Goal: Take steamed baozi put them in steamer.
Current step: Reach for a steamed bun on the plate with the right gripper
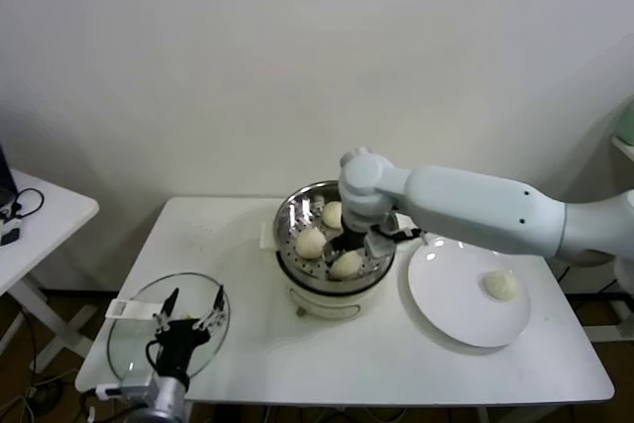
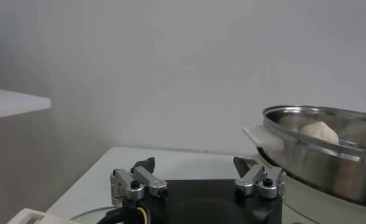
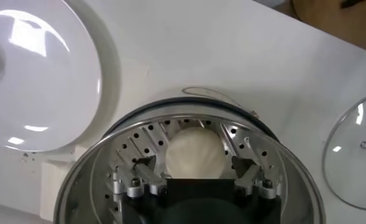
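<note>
Baozi (image 1: pixel 346 264): three sit on the perforated floor of the steamer (image 1: pixel 289 245), a fourth bun (image 1: pixel 500 285) lies on the white plate (image 1: pixel 446 304) just beside it; all round, no long axis I can call. My right gripper (image 3: pixel 195 172) is down inside the basket, jaws released and standing wide either side of one bun (image 3: pixel 194 152) without clamping it, steel wall close around. My left gripper (image 1: pixel 190 312) hangs spread over the glass lid (image 1: pixel 129 339) near the table's (image 1: pixel 396 364) front-left edge; a white tag (image 1: pixel 120 310) there is unreadable.
</note>
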Action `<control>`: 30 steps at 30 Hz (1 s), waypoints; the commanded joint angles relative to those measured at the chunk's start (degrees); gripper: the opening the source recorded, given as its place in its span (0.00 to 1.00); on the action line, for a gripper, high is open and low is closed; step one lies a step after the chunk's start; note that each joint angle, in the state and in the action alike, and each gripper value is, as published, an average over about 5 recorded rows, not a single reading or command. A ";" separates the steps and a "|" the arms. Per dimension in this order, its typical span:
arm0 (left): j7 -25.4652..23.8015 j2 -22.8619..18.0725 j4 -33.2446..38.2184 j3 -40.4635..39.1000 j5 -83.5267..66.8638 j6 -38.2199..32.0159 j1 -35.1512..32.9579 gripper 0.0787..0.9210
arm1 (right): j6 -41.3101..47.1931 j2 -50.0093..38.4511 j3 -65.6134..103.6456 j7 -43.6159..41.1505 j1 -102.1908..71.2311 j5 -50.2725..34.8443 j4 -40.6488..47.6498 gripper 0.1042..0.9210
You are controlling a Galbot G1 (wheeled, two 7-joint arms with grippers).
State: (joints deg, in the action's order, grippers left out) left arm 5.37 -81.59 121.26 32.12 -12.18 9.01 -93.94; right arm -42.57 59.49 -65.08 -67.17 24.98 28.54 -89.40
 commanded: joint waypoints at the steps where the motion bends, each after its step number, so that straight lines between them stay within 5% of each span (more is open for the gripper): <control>1: 0.25 0.24 -0.66 -0.32 0.04 0.08 0.94 0.88 | 2.84 -4.19 -0.04 -1.04 6.89 -11.40 1.58 0.88; 9: 0.76 1.98 -0.46 -1.48 -1.01 0.36 2.67 0.88 | 26.40 -14.41 -16.98 2.81 19.40 -39.69 7.52 0.88; 15: 0.68 2.37 -0.67 -1.51 -1.45 0.35 3.03 0.88 | 39.81 -22.59 -19.07 3.55 18.93 -50.03 10.41 0.88; 21: 0.51 2.37 -0.91 -1.35 -1.60 0.16 2.86 0.88 | 47.50 -29.06 -17.27 4.80 13.85 -49.35 13.35 0.88; 30: 0.51 2.00 0.16 -1.69 -1.41 0.24 2.59 0.88 | 46.99 -33.07 -1.98 4.83 -4.90 -35.10 20.60 0.88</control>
State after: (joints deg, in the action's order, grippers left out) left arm 5.84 -79.53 120.78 30.63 -13.62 9.17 -91.44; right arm -3.01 33.42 -77.12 -63.05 33.93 -10.93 -75.46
